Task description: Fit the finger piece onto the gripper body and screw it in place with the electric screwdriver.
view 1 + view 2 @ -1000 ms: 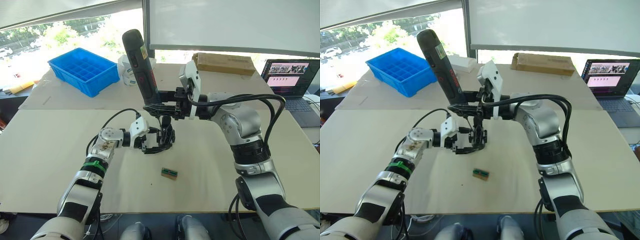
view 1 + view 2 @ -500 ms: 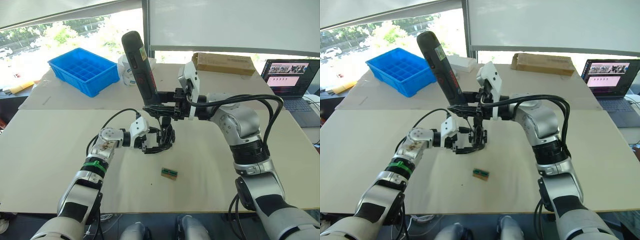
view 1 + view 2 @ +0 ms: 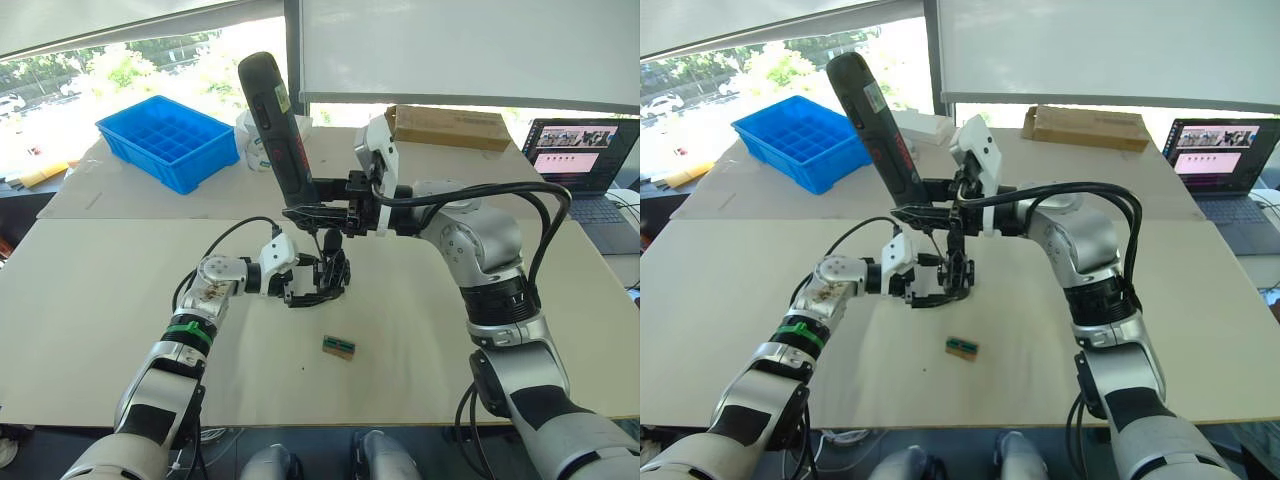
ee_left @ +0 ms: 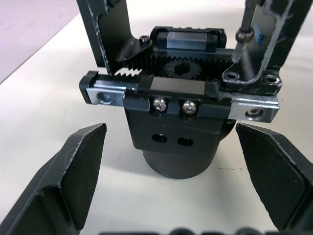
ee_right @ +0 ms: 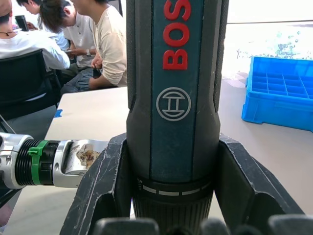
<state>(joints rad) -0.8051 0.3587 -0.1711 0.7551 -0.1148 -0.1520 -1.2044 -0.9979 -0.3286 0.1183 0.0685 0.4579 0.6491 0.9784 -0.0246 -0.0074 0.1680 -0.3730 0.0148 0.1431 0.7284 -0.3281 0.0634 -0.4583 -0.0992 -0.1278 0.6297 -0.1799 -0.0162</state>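
In the left eye view, our right tool point(image 3: 312, 212) is clamped around the lower barrel of the electric screwdriver point(image 3: 277, 125), which leans with its butt up and away toward the window so that the thin bit comes down onto the gripper body point(image 3: 328, 278). We judge that tilt is there to line the bit up with a screw on top of the body. Our left tool point(image 3: 303, 283) sits low on the bench point(image 3: 100, 300), right beside the body on our left side, probably to keep it from turning under the driver. A small green block point(image 3: 339, 347) lies loose on the bench, nearer to us than the body.

The right eye view gives the same layout, the screwdriver standing over the body and the left tool reaching in from the left.

In the left wrist view, the body stands upright on its round base, rack and gear teeth facing the camera. Our left tool's two fingers point(image 4: 80, 161) are spread wide, one on each side, apart from the body. The finger piece point(image 4: 110, 29) rises from the rail at one end; at the other end the metal bit hangs just above a screw.

In the right wrist view, our right tool's fingers point(image 5: 105, 186) press against both sides of the screwdriver's barrel. People sit in the background.
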